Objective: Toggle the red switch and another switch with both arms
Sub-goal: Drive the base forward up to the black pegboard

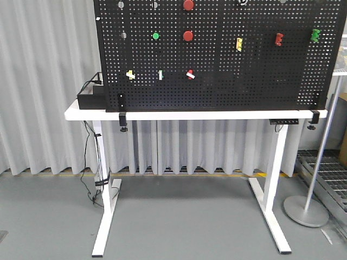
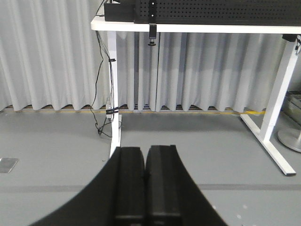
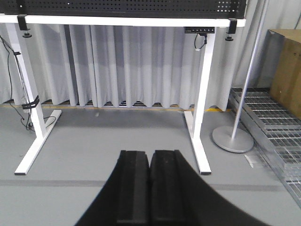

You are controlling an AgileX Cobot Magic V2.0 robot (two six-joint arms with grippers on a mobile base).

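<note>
Low on the pegboard (image 1: 244,81), well away from my arms, sit the red switch (image 1: 190,74) and the pale yellow switch (image 1: 130,75). My left pincer (image 2: 145,157) and right pincer (image 3: 150,160) are both pressed closed. I should raise them and meet each lever squarely with a fingertip.

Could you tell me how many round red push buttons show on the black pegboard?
2. The lower round red push button sits left of centre; the upper round red push button is straight above, at the top edge. Others may be cropped.
</note>
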